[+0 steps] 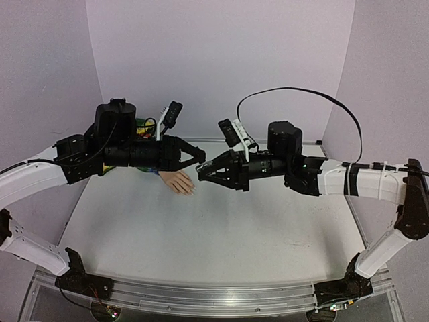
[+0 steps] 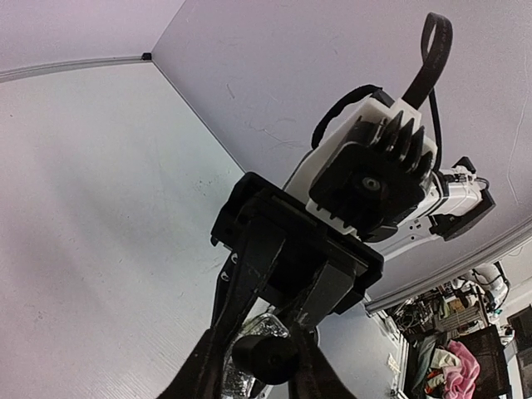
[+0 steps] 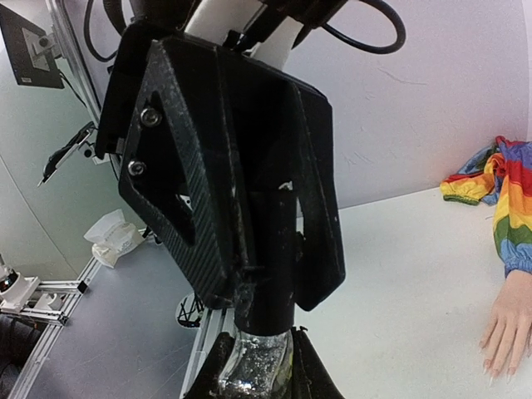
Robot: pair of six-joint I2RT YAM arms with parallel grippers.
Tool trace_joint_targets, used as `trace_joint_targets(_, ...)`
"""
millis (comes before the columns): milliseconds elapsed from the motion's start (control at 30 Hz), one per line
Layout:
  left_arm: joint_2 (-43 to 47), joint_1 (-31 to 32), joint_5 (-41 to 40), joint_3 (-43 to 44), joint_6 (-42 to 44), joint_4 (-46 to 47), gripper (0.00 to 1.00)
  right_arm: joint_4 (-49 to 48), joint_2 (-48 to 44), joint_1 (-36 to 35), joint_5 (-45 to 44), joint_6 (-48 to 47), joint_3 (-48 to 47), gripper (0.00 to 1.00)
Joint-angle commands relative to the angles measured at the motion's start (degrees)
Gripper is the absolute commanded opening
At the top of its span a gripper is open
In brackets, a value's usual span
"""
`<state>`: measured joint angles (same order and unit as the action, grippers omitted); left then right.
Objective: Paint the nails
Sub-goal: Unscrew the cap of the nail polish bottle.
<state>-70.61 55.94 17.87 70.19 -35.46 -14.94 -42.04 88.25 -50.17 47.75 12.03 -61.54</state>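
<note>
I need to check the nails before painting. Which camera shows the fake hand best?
Right wrist: the fake hand is close and its nails are discernible, though the frame edge cuts it. Top external shows the hand from above but tiny. Left wrist does not show it.

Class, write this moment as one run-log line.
left gripper: shut on black cap | right gripper: shut on clear glitter bottle | pale plastic fake hand: lying on white table
</note>
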Motion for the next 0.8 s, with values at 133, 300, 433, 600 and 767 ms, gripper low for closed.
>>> trace_joint_targets(133, -1.5, 0.0, -8.2, 3.9, 0.6, -0.2, 0.07, 1.7, -0.4, -2.1, -23.7, -6.2, -1.3, 0.00)
trace_joint_targets(300, -3.6, 0.4, -18.8, 6.8, -3.1, -7.7, 0.00, -3.1, 2.5, -13.6, -73.8, -20.7, 0.0, 0.00)
trace_joint_targets(433, -5.2, 0.5, -19.9, 7.6, -4.9, -9.1, 0.00, -6.0, 4.9, -14.0, -73.7, -21.4, -0.4, 0.00)
trace_joint_targets(600, -5.0, 0.5, -18.1, 7.1, -5.3, -9.2, 0.05, -5.9, 2.4, -12.9, -56.8, -20.2, 1.9, 0.00)
trace_joint_targets(767, -2.9, 0.5, -14.2, 5.7, -4.8, -8.9, 0.35, -4.1, -1.2, -9.8, -40.3, -16.0, 4.2, 0.00)
